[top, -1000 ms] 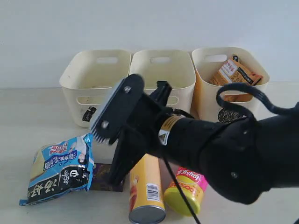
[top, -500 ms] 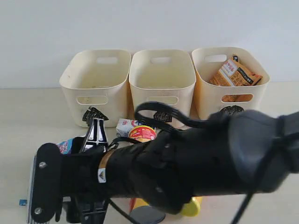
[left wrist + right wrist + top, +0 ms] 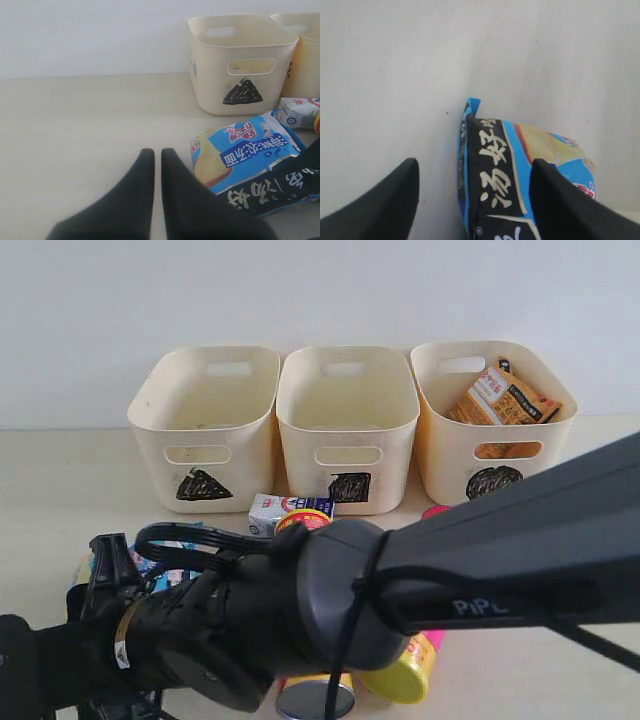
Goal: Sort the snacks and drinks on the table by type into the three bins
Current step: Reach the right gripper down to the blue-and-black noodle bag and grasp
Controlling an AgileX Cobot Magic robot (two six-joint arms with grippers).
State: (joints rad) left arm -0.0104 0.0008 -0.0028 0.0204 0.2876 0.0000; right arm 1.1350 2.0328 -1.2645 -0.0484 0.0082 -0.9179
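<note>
The left bin (image 3: 203, 430), middle bin (image 3: 347, 425) and right bin (image 3: 440, 455) stand in a row at the back of the desk (image 3: 60, 480), a snack bag (image 3: 505, 400) in the right one. A carton (image 3: 285, 510) lies just before the left two; nearer the front lie, left to right, a second bag (image 3: 245, 160), first tube (image 3: 315, 698) and second tube (image 3: 400, 678)

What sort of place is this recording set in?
Probably a lab or demo tabletop staged for sorting: a pale table against a blank white wall, three cream bins with scribbled shape marks, and a blue snack bag in front.
</note>
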